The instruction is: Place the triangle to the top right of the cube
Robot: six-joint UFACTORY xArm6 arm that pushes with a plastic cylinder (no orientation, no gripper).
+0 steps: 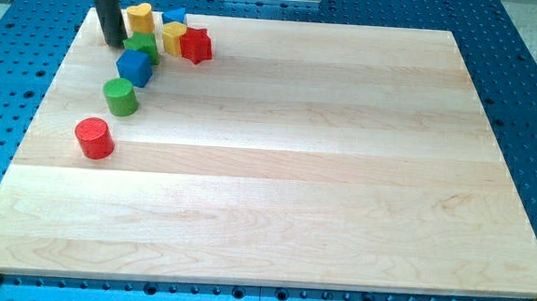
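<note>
Eight small blocks crowd the wooden board's (277, 170) upper left corner, and our rod stands among them

We carry no pincer, so nothing opens or closes: our dark rod ends in my tip (114, 44), which sits on the board just left of the green block (143, 45) and below the yellow heart (139, 17). What we take for the blue triangle (174, 17) lies at the view's top, partly hidden behind the yellow block (174, 37), with the red star (196, 45) to its lower right. We see the blue cube (133, 68) below the green block, then the green cylinder (119, 97) and the red cylinder (94, 138) trailing toward the view's lower left
</note>
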